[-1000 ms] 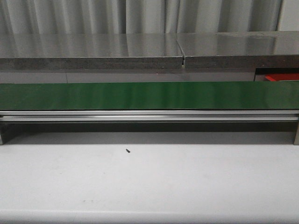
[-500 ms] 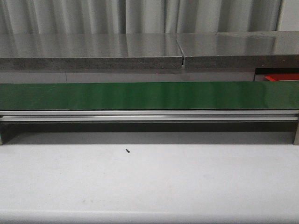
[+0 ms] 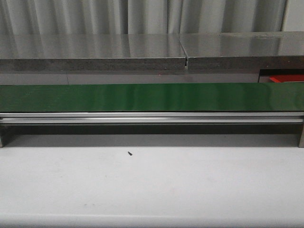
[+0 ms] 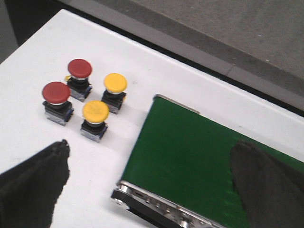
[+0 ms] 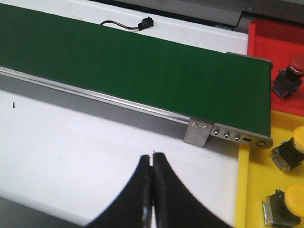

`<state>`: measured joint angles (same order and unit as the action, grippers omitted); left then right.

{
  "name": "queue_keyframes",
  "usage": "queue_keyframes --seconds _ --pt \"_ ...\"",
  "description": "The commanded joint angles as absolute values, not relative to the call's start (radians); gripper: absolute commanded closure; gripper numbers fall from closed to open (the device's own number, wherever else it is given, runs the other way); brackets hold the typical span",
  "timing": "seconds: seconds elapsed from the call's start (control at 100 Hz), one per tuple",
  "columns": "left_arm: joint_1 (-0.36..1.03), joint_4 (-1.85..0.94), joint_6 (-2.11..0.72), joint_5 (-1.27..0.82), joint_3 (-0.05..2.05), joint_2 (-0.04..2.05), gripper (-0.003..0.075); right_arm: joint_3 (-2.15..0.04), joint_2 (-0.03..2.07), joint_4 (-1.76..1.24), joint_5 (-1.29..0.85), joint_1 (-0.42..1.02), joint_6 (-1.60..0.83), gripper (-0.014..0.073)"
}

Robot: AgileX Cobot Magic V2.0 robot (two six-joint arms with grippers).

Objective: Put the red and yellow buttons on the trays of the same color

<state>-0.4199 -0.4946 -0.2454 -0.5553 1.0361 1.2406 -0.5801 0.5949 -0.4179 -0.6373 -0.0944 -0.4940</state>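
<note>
— Where are the buttons relative to the green belt (image 4: 190, 152)?

— In the left wrist view four stand on the white table (image 4: 57, 38) just off the belt's end: two red buttons (image 4: 80, 69) (image 4: 56, 92) and two yellow buttons (image 4: 115, 83) (image 4: 96, 111), clustered close together, all upright. They sit ahead of the left gripper (image 4: 152, 183), nearer one finger (image 4: 33, 183) than the other, and not between the fingers.

— And that gripper's jaws?

— Spread wide, holding nothing, touching nothing.

— The other end of the belt?

— In the right wrist view a red tray (image 5: 278, 40) lies beside the belt's end with one red button (image 5: 287, 78) in it. Next to it a yellow tray (image 5: 249, 190) holds two yellow buttons (image 5: 290, 149) (image 5: 285, 204), which stand upright, though the edge crops them.

— The right gripper (image 5: 152, 178)?

— Fingers pressed together, empty, over the white table beside the belt, apart from the trays.

— The room?

— The front view shows the belt on its metal rail (image 3: 152, 118), a grey counter (image 3: 95, 50) behind, and a small dark speck (image 3: 129, 153) on the table.
</note>
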Motion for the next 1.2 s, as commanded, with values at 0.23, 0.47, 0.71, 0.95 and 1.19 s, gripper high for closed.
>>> queue_keyframes --seconds 0.23,0.47,0.71,0.95,1.19 --pt "-0.473 -0.536 -0.234 -0.566 1.241 1.557 0.0078 -0.604 0.590 -0.437 -0.582 -0.094 -0.500 0.0691" --pt "-0.473 -0.544 -0.234 -0.616 1.349 1.752 0.0078 -0.604 0.590 -0.437 -0.582 -0.094 -0.500 0.0691" --pt "-0.473 -0.551 -0.234 -0.622 1.412 1.835 0.0078 -0.604 0.590 -0.437 -0.582 -0.094 -0.500 0.0691" --pt "-0.473 -0.560 -0.234 -0.622 1.459 1.897 0.0078 -0.604 0.590 -0.437 -0.583 -0.094 -0.500 0.0691" --pt "-0.473 -0.568 -0.234 -0.636 1.518 1.955 0.0079 -0.604 0.590 -0.437 -0.582 -0.094 -0.500 0.0691"
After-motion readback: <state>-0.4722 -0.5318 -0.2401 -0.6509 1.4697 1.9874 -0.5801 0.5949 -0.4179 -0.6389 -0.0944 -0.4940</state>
